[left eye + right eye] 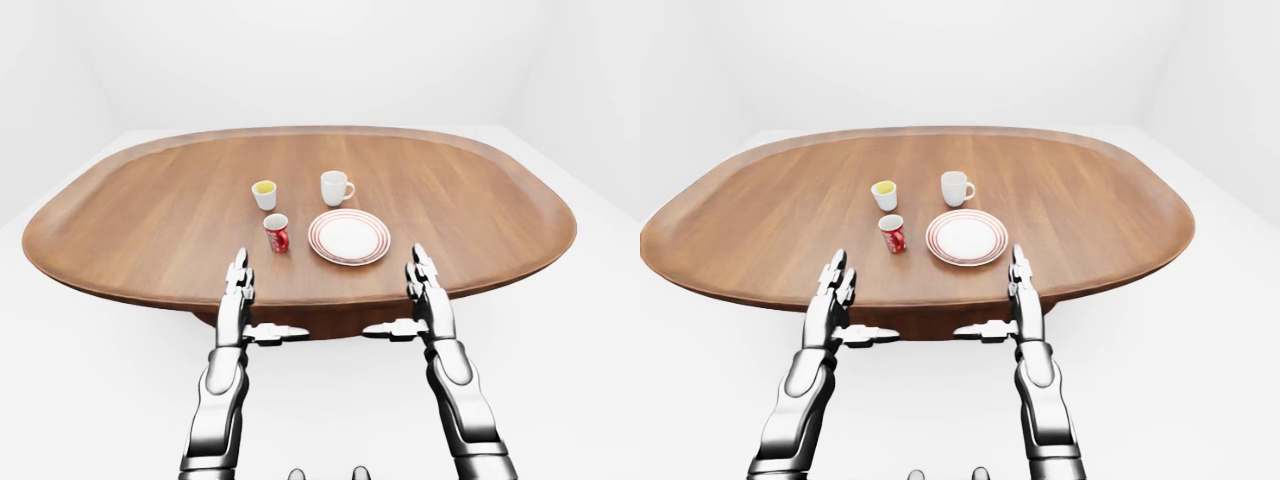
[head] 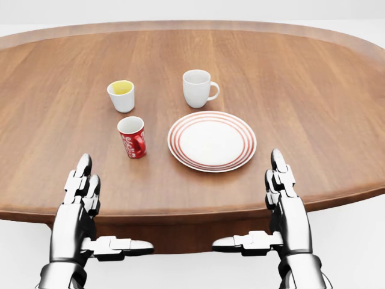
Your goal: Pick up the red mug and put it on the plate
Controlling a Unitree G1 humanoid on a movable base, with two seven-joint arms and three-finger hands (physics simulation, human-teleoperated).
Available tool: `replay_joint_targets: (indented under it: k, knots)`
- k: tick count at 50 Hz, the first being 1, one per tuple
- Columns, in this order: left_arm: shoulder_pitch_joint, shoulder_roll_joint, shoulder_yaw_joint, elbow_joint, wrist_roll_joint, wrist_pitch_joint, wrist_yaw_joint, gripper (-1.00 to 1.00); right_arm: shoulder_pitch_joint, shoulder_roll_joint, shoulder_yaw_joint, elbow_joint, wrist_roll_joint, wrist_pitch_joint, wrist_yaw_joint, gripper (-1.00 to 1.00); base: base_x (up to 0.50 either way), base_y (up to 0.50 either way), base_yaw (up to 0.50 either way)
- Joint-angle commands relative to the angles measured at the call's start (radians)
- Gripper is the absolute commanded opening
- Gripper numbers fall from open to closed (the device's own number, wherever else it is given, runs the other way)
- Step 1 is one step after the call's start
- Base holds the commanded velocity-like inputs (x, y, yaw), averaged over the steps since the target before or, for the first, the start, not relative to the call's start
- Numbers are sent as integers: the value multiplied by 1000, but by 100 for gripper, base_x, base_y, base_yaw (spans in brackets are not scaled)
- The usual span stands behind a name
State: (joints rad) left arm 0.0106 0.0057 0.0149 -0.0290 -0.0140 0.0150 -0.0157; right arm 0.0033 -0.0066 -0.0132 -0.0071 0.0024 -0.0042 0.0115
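The red mug stands upright on the wooden table, just left of the white plate with red rings. My left hand hovers at the table's near edge, below and left of the mug, fingers stretched out and open, holding nothing. My right hand mirrors it below and right of the plate, also open and empty. Neither hand touches the mug or the plate.
A white cup with yellow inside stands above the red mug. A plain white mug stands above the plate. The oval table's raised rim runs under my hands; white floor surrounds it.
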Motion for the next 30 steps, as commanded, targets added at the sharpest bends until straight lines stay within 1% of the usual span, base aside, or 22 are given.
replay_joint_targets:
  k: [1,4,5,6,8,10,14,20,27,30]
  knots:
    - [26,8,21,-66,-28,35,-30,100,6,-9,-20,-12,4,-13,17,100,0,0,0]
    - [29,8,21,-76,-28,36,-30,100,9,-8,-15,-19,0,-11,17,100,0,0,0]
    - [35,9,24,-92,-31,43,-30,100,13,-6,-11,-25,-2,-12,18,100,0,0,0]
    - [35,9,25,-94,-31,44,-30,100,13,-6,-10,-25,-5,-12,17,100,0,0,0]
    - [32,10,27,-86,-26,36,-28,100,24,-5,3,-44,-29,-6,12,100,0,0,0]
    - [31,10,28,-86,-27,37,-29,100,29,-3,6,-55,-30,-2,14,100,0,0,0]
    - [41,9,26,-106,-26,44,-29,100,28,-3,4,-51,-32,-8,13,100,0,0,0]
    - [43,6,22,-107,-22,40,-27,100,40,-1,10,-78,-46,-3,6,100,0,0,0]
    - [51,7,22,-123,-21,45,-27,100,26,-3,4,-41,-47,-18,5,100,0,0,0]
    - [53,6,21,-128,-20,46,-27,100,29,-3,5,-47,-46,-15,7,100,0,0,0]
